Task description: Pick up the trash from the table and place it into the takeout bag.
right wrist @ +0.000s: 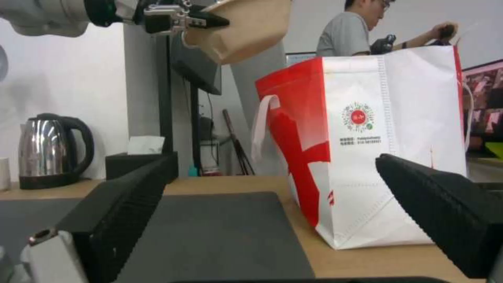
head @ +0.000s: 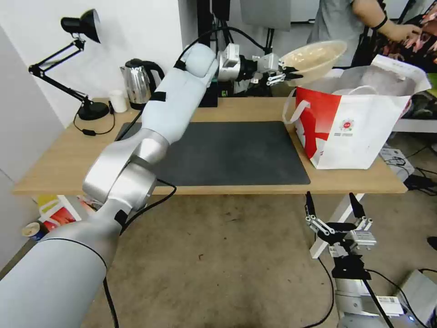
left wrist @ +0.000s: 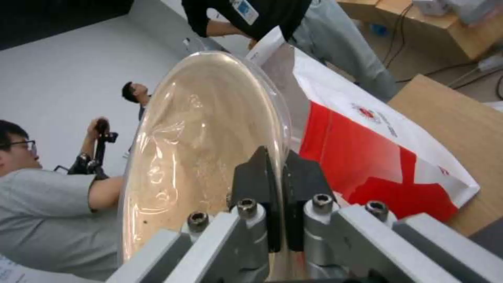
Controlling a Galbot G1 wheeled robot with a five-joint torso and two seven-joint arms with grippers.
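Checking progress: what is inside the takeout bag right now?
The head view shows silver lining and a white loop handle inside the takeout bag; its walls hide the bottom. The left gripper holds the beige bowl above its rim.

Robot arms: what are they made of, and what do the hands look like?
The left arm has smooth pale-grey and silver rounded shells, with a thin black cable alongside. The left gripper and the right gripper are silver metal linkages with visible bolts, each ending in two slim black fingers.

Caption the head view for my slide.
Left gripper holds the beige bowl above the takeout bag; right gripper waits open.
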